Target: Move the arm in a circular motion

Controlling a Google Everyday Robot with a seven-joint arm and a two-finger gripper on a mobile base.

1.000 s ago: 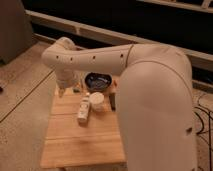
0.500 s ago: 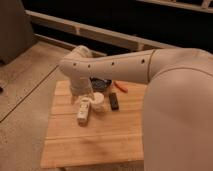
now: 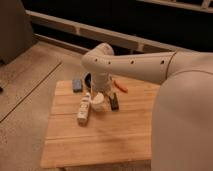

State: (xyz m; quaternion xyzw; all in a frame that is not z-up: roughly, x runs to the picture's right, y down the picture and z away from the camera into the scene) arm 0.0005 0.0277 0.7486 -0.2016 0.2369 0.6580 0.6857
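The arm (image 3: 135,65) is a thick cream-white tube with small dark screw holes. It reaches in from the right, bends at a rounded joint (image 3: 99,56) and turns down over the back of the wooden table (image 3: 100,140). The gripper (image 3: 101,93) is at the lower end of that downward segment, just above a white cup (image 3: 99,103). The arm's large near segment (image 3: 185,125) fills the right side of the view.
On the table lie a white bottle (image 3: 84,110), a black object (image 3: 114,103), an orange tool (image 3: 121,87), a grey-blue block (image 3: 77,84) and a dark bowl (image 3: 88,78) partly behind the arm. A dark wall with a rail runs behind; speckled floor lies to the left.
The arm's bent joint has swung steadily to the right across the back of the table, and the downward segment moved with it. The tabletop items have not moved.
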